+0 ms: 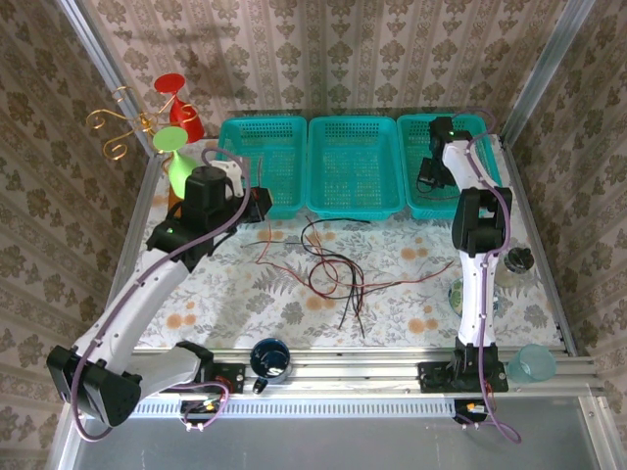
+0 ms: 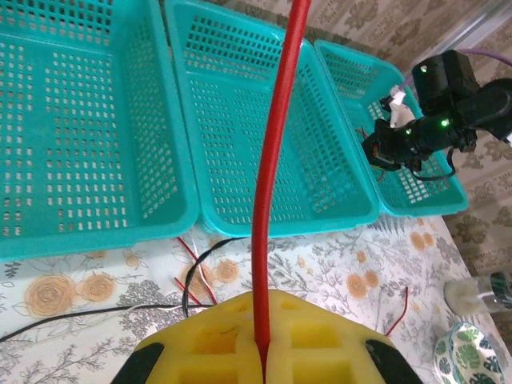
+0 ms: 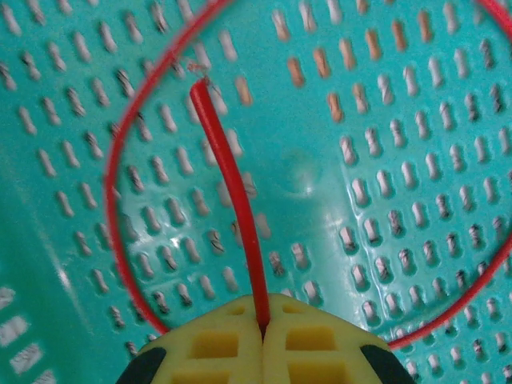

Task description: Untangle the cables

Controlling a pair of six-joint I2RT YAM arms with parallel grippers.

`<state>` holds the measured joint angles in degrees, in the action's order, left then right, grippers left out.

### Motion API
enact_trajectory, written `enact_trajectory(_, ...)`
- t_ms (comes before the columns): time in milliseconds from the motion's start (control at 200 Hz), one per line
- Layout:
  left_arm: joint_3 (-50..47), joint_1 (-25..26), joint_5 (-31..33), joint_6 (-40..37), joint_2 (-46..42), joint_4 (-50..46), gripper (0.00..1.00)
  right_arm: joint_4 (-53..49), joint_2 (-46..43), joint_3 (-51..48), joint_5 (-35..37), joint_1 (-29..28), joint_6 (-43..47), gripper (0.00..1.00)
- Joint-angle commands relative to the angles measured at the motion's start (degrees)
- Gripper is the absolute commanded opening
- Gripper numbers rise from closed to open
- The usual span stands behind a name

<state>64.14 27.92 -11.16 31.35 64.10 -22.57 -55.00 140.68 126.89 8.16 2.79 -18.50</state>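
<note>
left gripper (image 2: pixel 262 352) clamped shut on a red cable (image 2: pixel 276 160), taut and straight out from between the pads; below and just ahead of those jaws, loose cables (image 1: pixel 331 266) in black and red, tangled on the flowered table (image 1: pixel 245 294); teal baskets (image 2: pixel 264 120) beyond; right gripper (image 3: pixel 262 324) pinched closed on another red cable (image 3: pixel 228 192), free end just ahead of the jaws, over a basket floor (image 3: pixel 360 200); thin red loop (image 3: pixel 112 208) around it.

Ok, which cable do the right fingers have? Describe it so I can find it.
Find the three teal baskets at the far edge of the table; take the rightmost basket. Over its floor the right fingers pinch a red cable, cut end free, apart from the cables tangled mid-table.
</note>
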Motion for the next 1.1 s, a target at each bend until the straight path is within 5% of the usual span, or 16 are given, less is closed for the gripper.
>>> enact_trajectory(0,1.7,0.5,-0.3,0.5,0.3,0.0,0.00,-5.6,-1.0,4.0,-2.7,0.9,-0.8,0.19)
enact_trajectory(155,3.2,0.8,-0.4,-0.1,0.6,-1.4,0.00,-4.4,-10.2,3.5,-6.5,2.7,-2.4,0.66)
enact_trajectory(295,5.0,0.9,-0.3,-0.8,1.0,-2.1,0.00,-6.5,-15.6,5.3,-8.8,2.7,-1.4,0.90)
enact_trajectory(445,8.1,0.9,-1.1,-1.4,2.7,-2.7,0.00,-7.1,-21.2,3.7,-12.1,2.4,-0.6,0.95)
enact_trajectory(600,14.9,0.9,-3.0,-2.5,6.3,-5.3,0.00,1.2,-32.8,-9.3,-16.2,-1.3,2.5,0.95)
enact_trajectory(890,27.4,0.9,-5.4,-3.0,12.3,-8.3,0.00,53.7,-65.4,-61.7,-30.9,-16.5,15.0,0.95)
enact_trajectory(1010,31.0,0.9,-7.0,-2.6,13.8,-8.6,0.00,72.3,-70.1,-74.2,-36.1,-22.1,19.8,0.95)
enact_trajectory(1095,32.4,1.0,-7.5,-2.6,14.1,-9.2,0.00,75.3,-69.0,-76.0,-37.3,-26.2,23.1,0.95)
